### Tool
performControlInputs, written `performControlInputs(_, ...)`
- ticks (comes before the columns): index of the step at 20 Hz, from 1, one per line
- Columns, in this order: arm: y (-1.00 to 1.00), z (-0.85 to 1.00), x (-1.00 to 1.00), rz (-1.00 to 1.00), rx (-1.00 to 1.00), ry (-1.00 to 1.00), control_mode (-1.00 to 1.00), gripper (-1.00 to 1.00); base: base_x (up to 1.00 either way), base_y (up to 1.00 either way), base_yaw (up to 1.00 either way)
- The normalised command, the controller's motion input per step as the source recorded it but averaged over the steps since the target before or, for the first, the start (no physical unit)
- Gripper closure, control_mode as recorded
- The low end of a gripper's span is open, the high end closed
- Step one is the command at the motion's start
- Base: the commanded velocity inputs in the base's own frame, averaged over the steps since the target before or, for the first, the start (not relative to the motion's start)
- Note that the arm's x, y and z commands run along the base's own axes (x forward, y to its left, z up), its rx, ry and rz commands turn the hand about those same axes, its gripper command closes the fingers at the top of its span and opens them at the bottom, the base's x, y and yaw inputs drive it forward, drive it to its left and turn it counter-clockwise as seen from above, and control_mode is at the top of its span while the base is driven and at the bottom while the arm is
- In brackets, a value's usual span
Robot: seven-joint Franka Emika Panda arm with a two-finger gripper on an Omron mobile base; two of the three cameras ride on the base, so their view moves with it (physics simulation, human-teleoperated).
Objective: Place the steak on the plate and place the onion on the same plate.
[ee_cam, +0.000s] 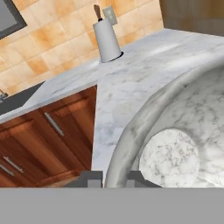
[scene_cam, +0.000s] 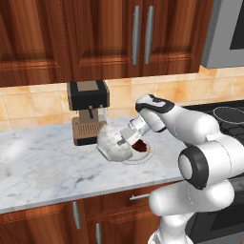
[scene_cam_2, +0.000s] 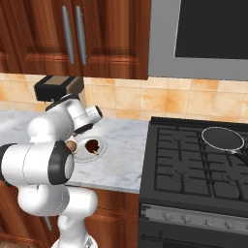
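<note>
The white plate lies flat on the marble counter. On it rests the steak, dark reddish-brown. At the plate's left edge a small tan-brown round thing, apparently the onion, peeks out from behind my arm; I cannot tell whether it lies on the plate. My gripper is shut on the rim of a deep grey-white bowl, which it holds tilted just left of the plate, partly over it. In the hand view the bowl's rim runs between the fingertips.
A coffee machine stands against the backsplash behind the bowl. To the right is the stove with a small dark pan. A paper towel holder stands further along the counter.
</note>
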Motion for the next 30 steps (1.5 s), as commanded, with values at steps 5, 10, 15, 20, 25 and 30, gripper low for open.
performControlInputs(5,0.0,0.0,0.19,0.02,0.04,0.0,-1.0,1.0,0.0,0.0,0.0)
performControlInputs(10,-0.07,0.01,0.04,0.01,0.03,0.0,-1.0,1.0,0.0,0.0,0.0)
performControlInputs(15,-0.14,0.05,0.0,0.0,0.01,-0.03,-1.0,1.0,0.0,0.0,0.0)
performControlInputs(20,-0.02,0.08,0.0,0.0,0.04,-0.06,-1.0,1.0,0.0,0.0,0.0)
performControlInputs(25,-0.05,0.0,-0.01,0.0,0.1,-0.04,-1.0,1.0,0.0,0.0,0.0)
performControlInputs(30,-0.1,-0.01,-0.05,-0.01,0.14,-0.01,-1.0,1.0,0.0,0.0,0.0)
